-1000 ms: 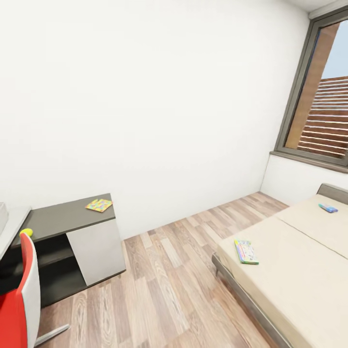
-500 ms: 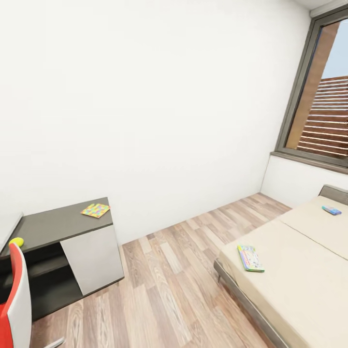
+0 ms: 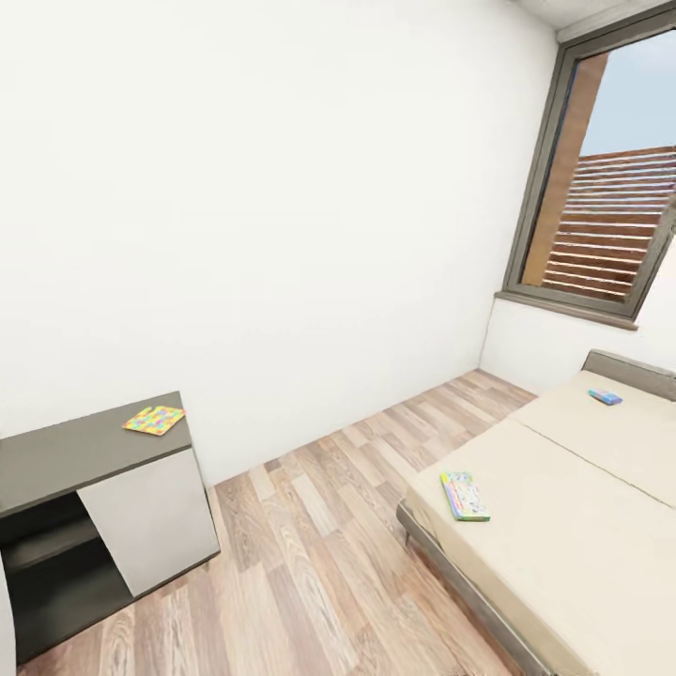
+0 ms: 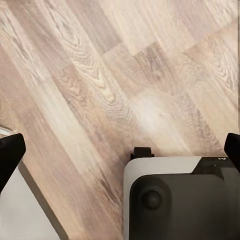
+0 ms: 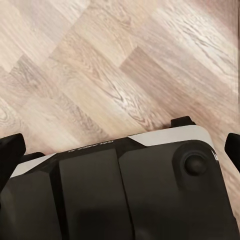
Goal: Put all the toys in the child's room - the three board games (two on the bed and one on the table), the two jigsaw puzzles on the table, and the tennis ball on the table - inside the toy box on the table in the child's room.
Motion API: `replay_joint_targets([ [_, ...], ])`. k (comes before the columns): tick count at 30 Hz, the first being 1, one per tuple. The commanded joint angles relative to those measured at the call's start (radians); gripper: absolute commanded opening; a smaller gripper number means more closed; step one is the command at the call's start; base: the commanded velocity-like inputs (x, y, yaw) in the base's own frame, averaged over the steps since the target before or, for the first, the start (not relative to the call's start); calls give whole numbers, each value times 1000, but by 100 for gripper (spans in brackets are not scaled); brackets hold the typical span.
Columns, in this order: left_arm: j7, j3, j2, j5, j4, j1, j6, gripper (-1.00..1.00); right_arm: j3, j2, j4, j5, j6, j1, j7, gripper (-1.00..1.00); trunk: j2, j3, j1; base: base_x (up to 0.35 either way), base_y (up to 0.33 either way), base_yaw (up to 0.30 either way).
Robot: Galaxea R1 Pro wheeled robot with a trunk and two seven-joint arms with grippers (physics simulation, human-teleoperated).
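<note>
Wood-plank floor [image 3: 310,554], unreadable game-box print [image 3: 465,496]

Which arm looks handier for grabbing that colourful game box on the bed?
Likely the right: the green-edged board game lies on the bed, at the head view's right. Left gripper and right gripper both hang open over wood floor, neither near yet.

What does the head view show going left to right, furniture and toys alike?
Dark grey cabinet → jigsaw puzzle on the cabinet top → wood-plank floor → green-edged board game on the bed → small blue board game → window.
</note>
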Motion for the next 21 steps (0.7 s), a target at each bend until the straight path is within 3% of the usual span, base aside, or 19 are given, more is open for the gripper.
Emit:
replay_joint_targets([
  [1,3,-1,0,-1,-1,0,2,100,-5,1,1,-4,-3,-1,0,100,-2,-2,1,3,0,-251],
  [10,3,-1,0,-1,-1,0,2,100,-5,1,1,-4,-3,-1,0,100,-2,-2,1,5,8,-255],
  [21,3,-1,1,-1,-1,0,2,100,-5,1,1,-4,-3,-1,0,100,-2,-2,1,111,133,-257],
])
